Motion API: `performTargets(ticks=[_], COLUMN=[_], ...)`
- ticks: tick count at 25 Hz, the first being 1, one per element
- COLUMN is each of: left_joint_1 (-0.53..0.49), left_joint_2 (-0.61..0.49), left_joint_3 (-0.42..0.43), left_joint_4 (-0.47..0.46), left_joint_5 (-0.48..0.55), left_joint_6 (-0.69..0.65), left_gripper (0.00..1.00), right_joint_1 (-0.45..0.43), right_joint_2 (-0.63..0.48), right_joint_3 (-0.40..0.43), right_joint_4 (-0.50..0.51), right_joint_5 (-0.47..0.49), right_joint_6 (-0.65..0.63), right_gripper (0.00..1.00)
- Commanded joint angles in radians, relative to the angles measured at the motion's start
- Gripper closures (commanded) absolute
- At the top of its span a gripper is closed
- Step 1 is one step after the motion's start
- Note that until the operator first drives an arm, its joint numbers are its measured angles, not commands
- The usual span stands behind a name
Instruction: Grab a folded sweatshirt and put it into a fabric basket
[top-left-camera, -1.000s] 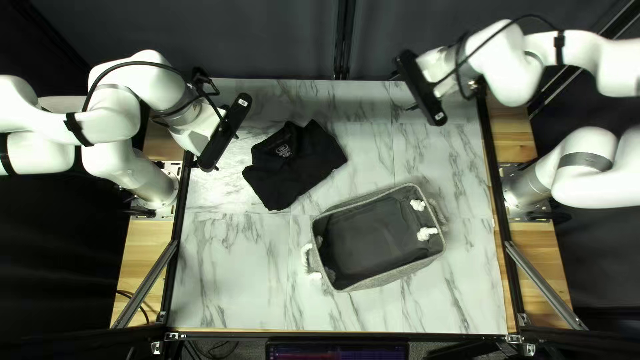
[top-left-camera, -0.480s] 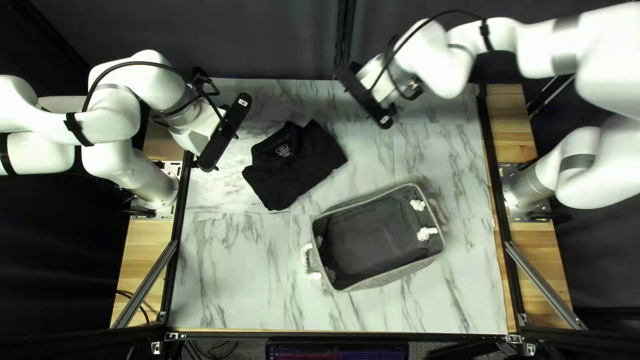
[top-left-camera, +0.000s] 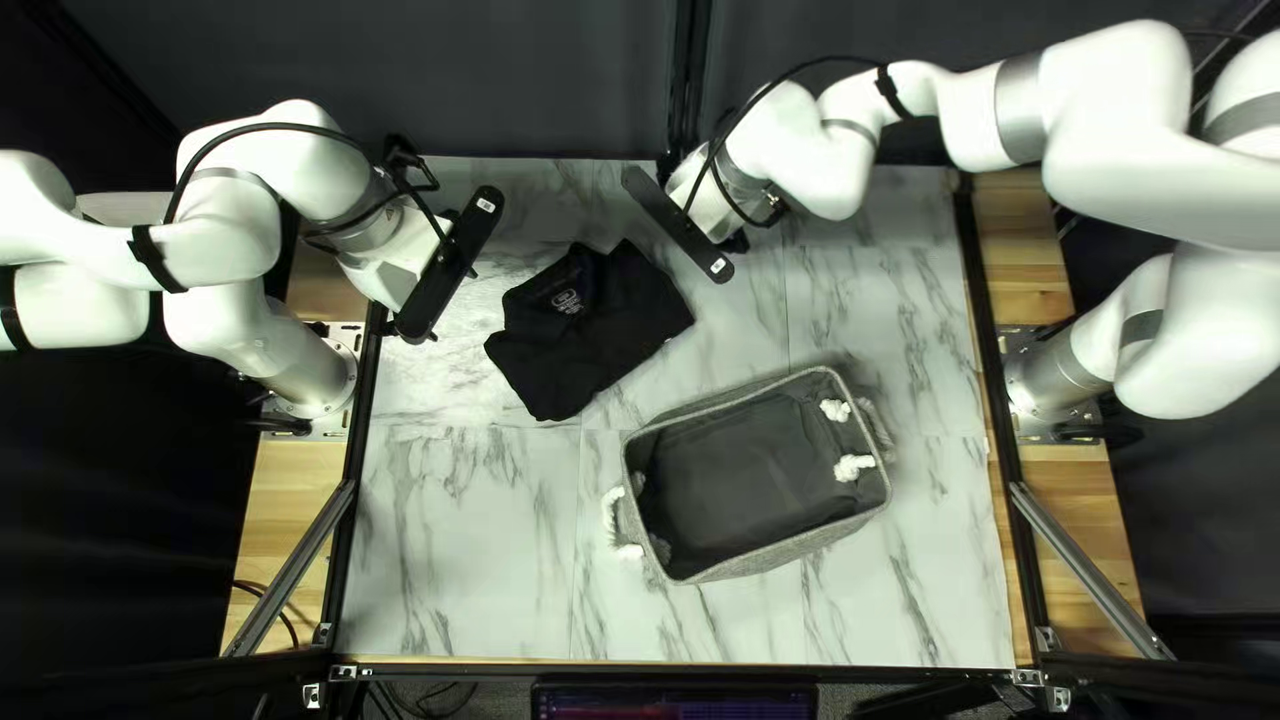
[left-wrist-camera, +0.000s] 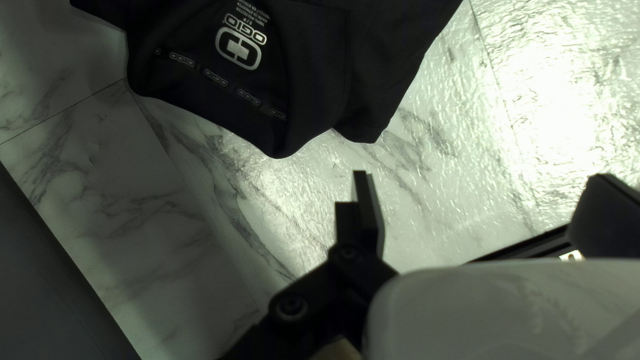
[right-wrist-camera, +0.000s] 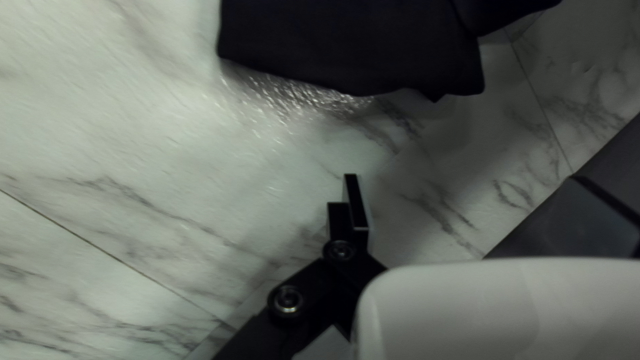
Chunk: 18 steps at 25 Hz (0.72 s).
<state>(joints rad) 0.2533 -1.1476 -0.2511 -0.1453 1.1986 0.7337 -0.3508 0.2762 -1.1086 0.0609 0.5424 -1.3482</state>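
A black folded sweatshirt (top-left-camera: pixel 588 325) lies on the marble table, left of centre; its collar end (left-wrist-camera: pixel 260 65) shows ahead of my left gripper. The grey fabric basket (top-left-camera: pixel 742 396) with a dark lining and white rope handles stands nearer and to the right, nothing in it. My left gripper (top-left-camera: pixel 438 268) hovers beside the sweatshirt's left edge, open, one black finger (left-wrist-camera: pixel 367 200) over bare marble. My right gripper (top-left-camera: pixel 692 230) hangs just beyond the sweatshirt's far right corner (right-wrist-camera: pixel 360 45), open and empty, with one finger (right-wrist-camera: pixel 352 200) showing.
Black frame rails (top-left-camera: pixel 985 330) run along the table's left and right edges, with wooden strips outside them. A dark curtain (top-left-camera: pixel 560 70) hangs behind the far edge. Bare marble (top-left-camera: pixel 470 540) lies in front of the sweatshirt and left of the basket.
My right arm has swung left from the table's far right corner to just beyond the sweatshirt's far right corner. The left arm, sweatshirt and basket have not moved.
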Motion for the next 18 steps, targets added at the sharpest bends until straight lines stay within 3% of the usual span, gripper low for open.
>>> performTargets(ticks=[1,13,18], left_joint_1=[0.000,0.000,0.000], left_joint_2=[0.000,0.000,0.000], left_joint_3=[0.000,0.000,0.000], left_joint_4=[0.000,0.000,0.000], left_joint_5=[0.000,0.000,0.000], left_joint_6=[0.000,0.000,0.000], left_gripper=[0.00,0.00,0.00], right_joint_1=[-0.004,0.003,0.031], right_joint_2=[0.006,0.008,0.051], right_joint_3=[-0.018,-0.010,-0.055], right_joint_4=[0.018,0.016,0.015], right_joint_5=[0.031,0.017,0.045], right_joint_6=[-0.032,-0.035,-0.068], right_gripper=[0.00,0.00,0.00])
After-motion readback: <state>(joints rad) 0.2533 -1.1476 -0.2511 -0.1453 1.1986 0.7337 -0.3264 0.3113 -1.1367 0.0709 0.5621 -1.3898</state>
